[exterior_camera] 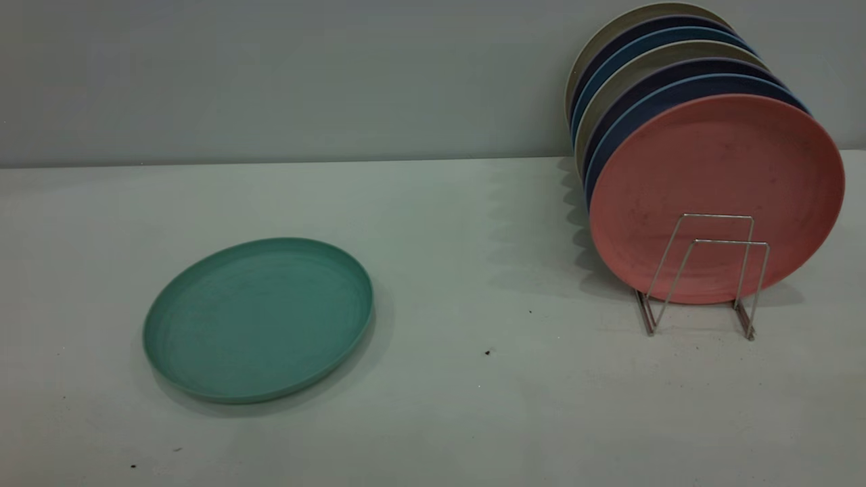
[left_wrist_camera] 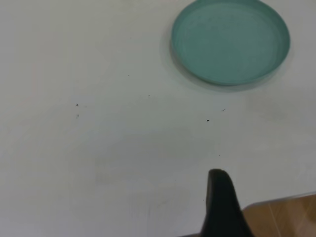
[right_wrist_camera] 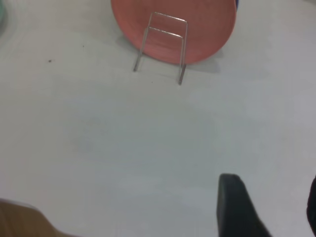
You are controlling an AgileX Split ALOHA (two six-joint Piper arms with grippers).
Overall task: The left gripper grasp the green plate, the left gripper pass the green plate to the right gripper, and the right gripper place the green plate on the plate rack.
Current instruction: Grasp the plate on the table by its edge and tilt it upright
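Since the green plate (exterior_camera: 258, 318) lies flat near the bench's left edge, the left gripper (left_wrist_camera: 222, 207) (now open) should pinch its raised rim.

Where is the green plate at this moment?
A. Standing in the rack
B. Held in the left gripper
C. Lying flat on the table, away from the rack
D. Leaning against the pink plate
C: the green plate lies flat on the table, apart from the rack, and nothing grips it.
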